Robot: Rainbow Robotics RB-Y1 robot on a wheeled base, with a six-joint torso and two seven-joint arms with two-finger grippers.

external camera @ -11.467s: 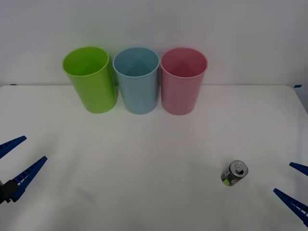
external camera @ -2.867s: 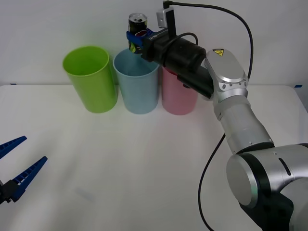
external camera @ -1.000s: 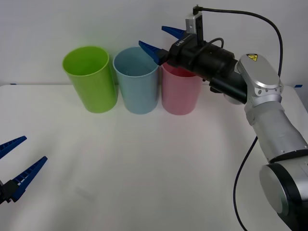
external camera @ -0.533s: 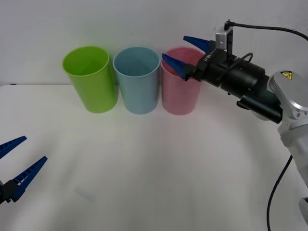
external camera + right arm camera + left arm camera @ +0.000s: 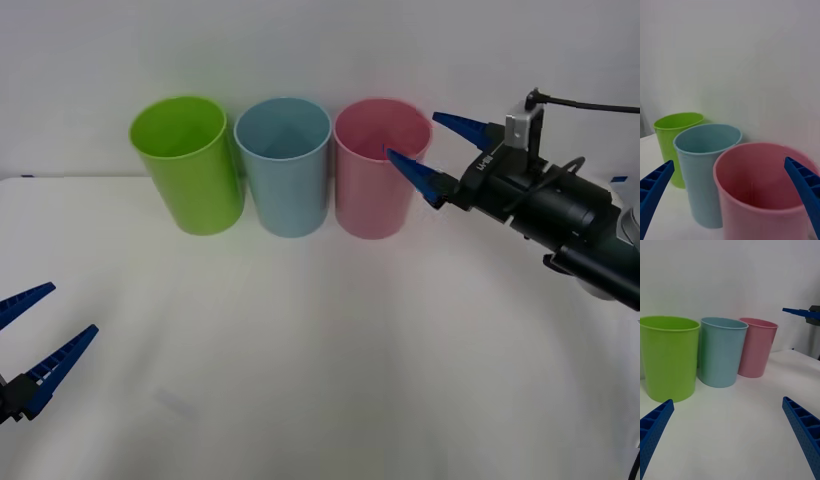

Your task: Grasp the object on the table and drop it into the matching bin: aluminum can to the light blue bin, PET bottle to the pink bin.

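Note:
The light blue bin (image 5: 285,175) stands at the back of the table (image 5: 300,330), between a lime green bin (image 5: 190,175) and the pink bin (image 5: 372,195). My right gripper (image 5: 411,135) hangs open and empty in the air by the pink bin's right rim. In the right wrist view its open gripper (image 5: 729,161) faces the pink bin (image 5: 752,210), with the light blue bin (image 5: 700,180) beyond. My left gripper (image 5: 73,308) rests open at the table's front left. The aluminum can is hidden from every view.
The lime green bin (image 5: 668,356), light blue bin (image 5: 720,352) and pink bin (image 5: 755,348) stand in a tight row near the back wall. From the left wrist, the right arm's blue finger (image 5: 797,310) hangs beyond the pink bin.
My right gripper held the can above the light blue bin, then opened without it. Over the last second it has drawn back rightward and down, past the pink bin. The left arm stayed still.

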